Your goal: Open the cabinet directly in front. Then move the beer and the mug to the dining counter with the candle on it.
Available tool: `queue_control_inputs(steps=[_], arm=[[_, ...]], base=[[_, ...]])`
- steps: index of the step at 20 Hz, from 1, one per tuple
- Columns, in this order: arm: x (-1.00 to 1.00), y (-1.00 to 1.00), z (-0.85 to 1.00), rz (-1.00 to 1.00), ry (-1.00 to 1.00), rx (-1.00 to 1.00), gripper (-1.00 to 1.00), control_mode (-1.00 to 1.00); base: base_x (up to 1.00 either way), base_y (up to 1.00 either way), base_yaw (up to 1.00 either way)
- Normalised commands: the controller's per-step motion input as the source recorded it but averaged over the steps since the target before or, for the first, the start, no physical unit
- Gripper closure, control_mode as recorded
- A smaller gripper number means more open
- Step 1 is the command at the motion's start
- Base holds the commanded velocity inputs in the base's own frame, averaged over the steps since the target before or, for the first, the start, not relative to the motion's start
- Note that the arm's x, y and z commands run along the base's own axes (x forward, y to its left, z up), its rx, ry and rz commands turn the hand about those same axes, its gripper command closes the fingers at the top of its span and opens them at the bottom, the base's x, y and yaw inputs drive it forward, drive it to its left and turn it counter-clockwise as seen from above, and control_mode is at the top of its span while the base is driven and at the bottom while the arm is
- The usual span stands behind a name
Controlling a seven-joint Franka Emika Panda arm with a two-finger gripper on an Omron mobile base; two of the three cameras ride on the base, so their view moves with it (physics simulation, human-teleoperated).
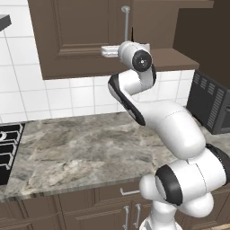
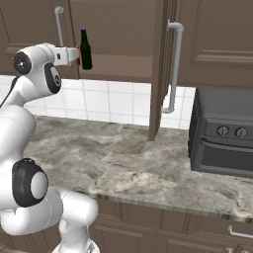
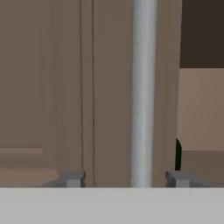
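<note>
The cabinet (image 2: pixel 118 34) hangs above the tabletop (image 2: pixel 123 153), right door swung out, left door shut; rigid and hinged. Its left bar handle (image 3: pixel 143 92) is straddled by the open tool (image 3: pixel 124 178), ungripped. The fragile, slippery beer (image 2: pixel 86 49) stands inside; its body suits grasping

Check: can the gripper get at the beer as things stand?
Probably not yet. The gripper straddles the left door's handle, and that closed door covers most of the beer; only the right door is open.
</note>
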Motion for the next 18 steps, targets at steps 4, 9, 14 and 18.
queue_control_inputs(steps=[4, 9, 14, 18], arm=[[0.15, 0.0, 0.0, -0.02, 0.01, 0.0, 1.0, -1.0], [0.0, 0.0, 0.0, 0.0, 0.0, 0.0, 1.0, -1.0], [-0.1, 0.04, 0.0, 0.0, 0.0, 0.0, 1.0, -1.0], [-0.19, 0.37, 0.0, -0.01, 0.0, 0.04, 1.0, -1.0]], base=[[0.0, 0.0, 0.0], [0.0, 0.0, 0.0], [0.0, 0.0, 0.0], [0.0, 0.0, 0.0]])
